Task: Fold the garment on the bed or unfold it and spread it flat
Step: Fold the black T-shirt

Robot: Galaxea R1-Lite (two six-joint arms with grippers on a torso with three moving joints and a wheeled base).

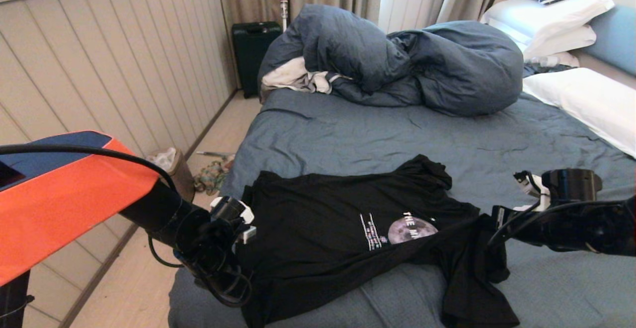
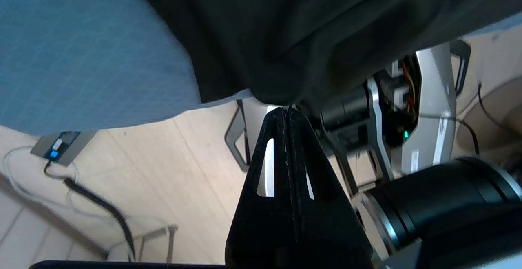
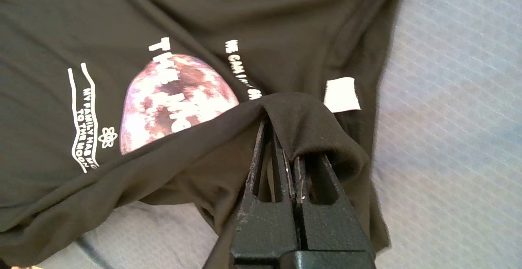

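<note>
Black cotton, the T-shirt (image 1: 328, 228) lies across the near end of the bed (image 1: 377, 134), partly bunched, with its moon print (image 1: 411, 229) facing up and one edge hanging over the bed's near side. The left gripper (image 2: 286, 112) is at the shirt's left edge, past the side of the bed and above the floor (image 2: 171, 171); its fingers are pressed together and a fold of the black cloth is just beyond their tips. The right gripper (image 3: 281, 138) is at the shirt's right side, near the white neck tag (image 3: 341, 94); its fingers are clamped on a ridge of fabric pulled up taut beside the print. A slate-blue duvet (image 1: 397, 59) is heaped at the far end of the bed, with white pillows (image 1: 571, 40) on the right.
</note>
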